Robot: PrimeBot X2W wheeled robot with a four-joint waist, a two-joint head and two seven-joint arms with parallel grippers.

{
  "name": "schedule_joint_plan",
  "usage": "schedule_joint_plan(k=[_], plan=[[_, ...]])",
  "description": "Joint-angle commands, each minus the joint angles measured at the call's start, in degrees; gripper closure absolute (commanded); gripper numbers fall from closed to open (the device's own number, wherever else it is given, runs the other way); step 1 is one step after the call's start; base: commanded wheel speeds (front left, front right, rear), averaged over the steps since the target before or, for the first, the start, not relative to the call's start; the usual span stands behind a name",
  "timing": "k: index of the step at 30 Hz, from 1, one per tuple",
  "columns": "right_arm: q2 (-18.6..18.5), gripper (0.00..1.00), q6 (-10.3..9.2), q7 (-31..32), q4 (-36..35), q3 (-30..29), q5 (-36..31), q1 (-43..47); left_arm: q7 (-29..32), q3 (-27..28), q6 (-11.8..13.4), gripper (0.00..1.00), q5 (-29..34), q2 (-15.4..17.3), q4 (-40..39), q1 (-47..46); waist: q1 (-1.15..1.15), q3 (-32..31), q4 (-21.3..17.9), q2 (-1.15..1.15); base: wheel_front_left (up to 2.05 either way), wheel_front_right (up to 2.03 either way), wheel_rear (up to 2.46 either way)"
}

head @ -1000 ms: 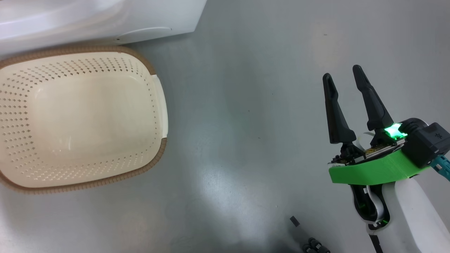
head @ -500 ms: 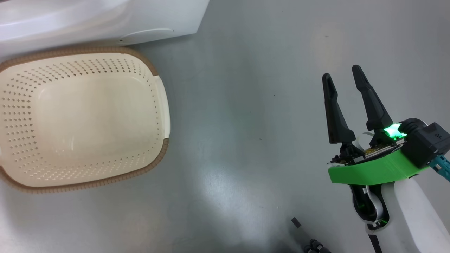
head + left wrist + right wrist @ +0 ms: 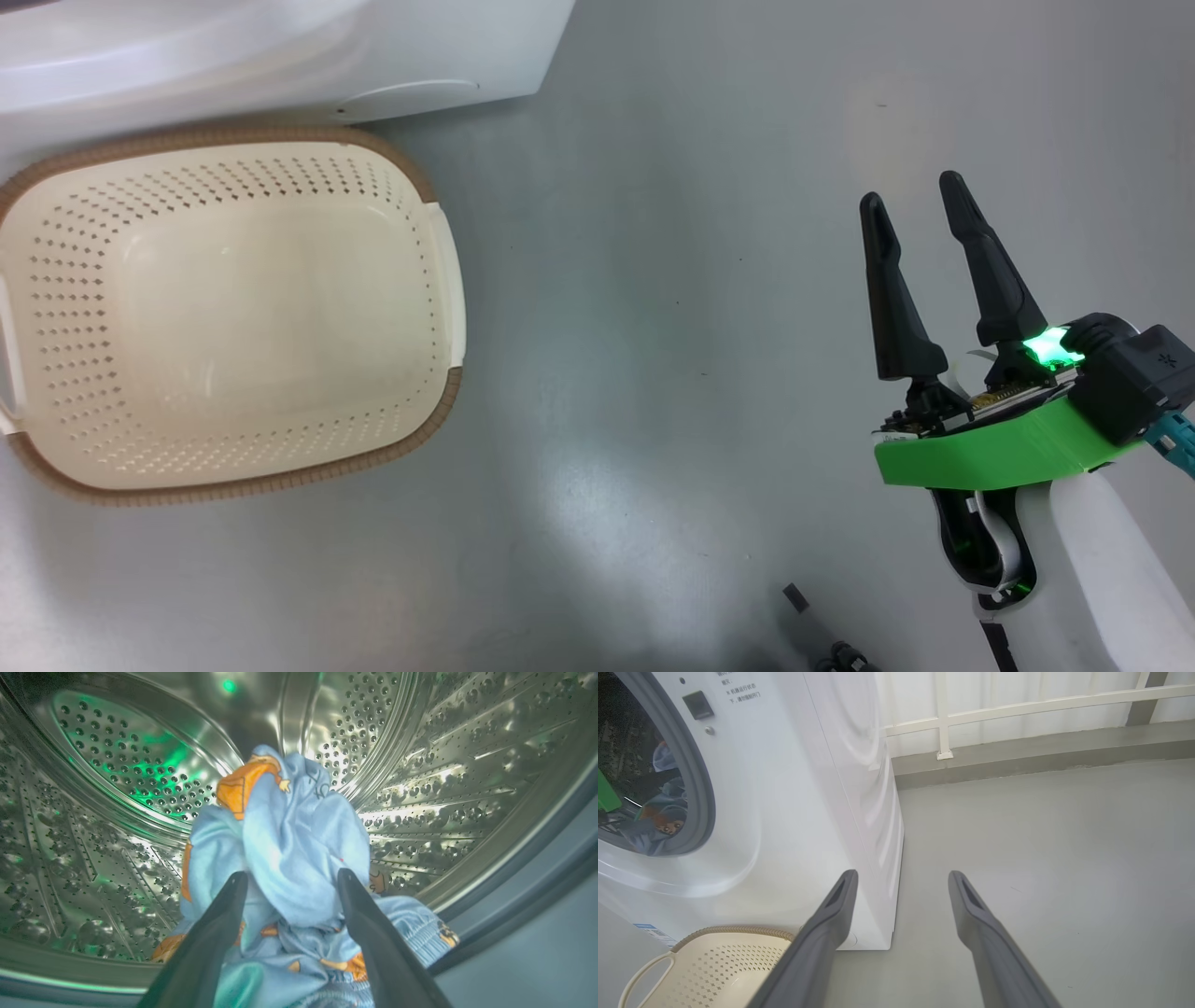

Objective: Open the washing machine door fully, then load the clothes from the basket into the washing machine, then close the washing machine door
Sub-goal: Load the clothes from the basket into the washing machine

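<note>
The cream basket (image 3: 439, 411) with its brown rim stands on the floor with nothing in it, against the white washing machine (image 3: 280, 56). In the left wrist view my left gripper (image 3: 292, 877) is inside the steel drum (image 3: 444, 765), open, its fingers spread either side of the light-blue clothes (image 3: 299, 840) with orange figures piled there. My right gripper (image 3: 912, 189) hangs open over bare floor, right of the basket. The right wrist view looks past that gripper (image 3: 902, 875) at the washing machine (image 3: 798, 788), the clothes (image 3: 658, 816) behind its grey ring, and the basket (image 3: 714, 961). The washing machine door is out of view.
Grey floor (image 3: 653, 327) stretches to the right of the machine and basket. A white railing (image 3: 1017, 707) and low kerb run along the far wall. Dark cable parts (image 3: 822, 635) lie at the bottom of the head view.
The whole head picture has slid slightly, so the camera moved. The basket keeps its place relative to the floor, but my right gripper has shifted slightly.
</note>
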Motion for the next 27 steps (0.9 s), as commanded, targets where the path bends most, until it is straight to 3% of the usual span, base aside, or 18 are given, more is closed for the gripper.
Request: schedule_joint_plan(k=[1,11,17,27], plan=[[-0.3,0.0,0.26,-0.3,-1.3,0.7,-0.8,0.5,0.3,0.1,0.0,0.0,-0.5,2.5,-0.4,-1.6,0.0,-0.1,0.3,0.0,0.0,0.0,0.0],[-0.7,0.0,0.26,-0.3,-1.1,1.1,-0.8,0.3,1.4,-3.8,0.0,0.0,-3.4,1.7,2.1,-2.5,0.0,-1.0,1.0,0.0,0.0,0.0,0.0],[-0.8,0.0,0.26,-0.3,-0.9,1.1,-0.8,0.4,-0.2,-3.0,0.0,0.0,-5.6,2.0,0.4,-1.2,0.0,-1.8,1.3,0.0,0.0,0.0,0.0],[-1.3,0.0,0.26,-0.3,-1.0,0.7,-0.8,1.0,-0.4,6.7,1.6,0.0,-6.2,0.2,-17.3,10.5,0.0,-4.0,2.1,0.0,0.0,0.0,0.0]])
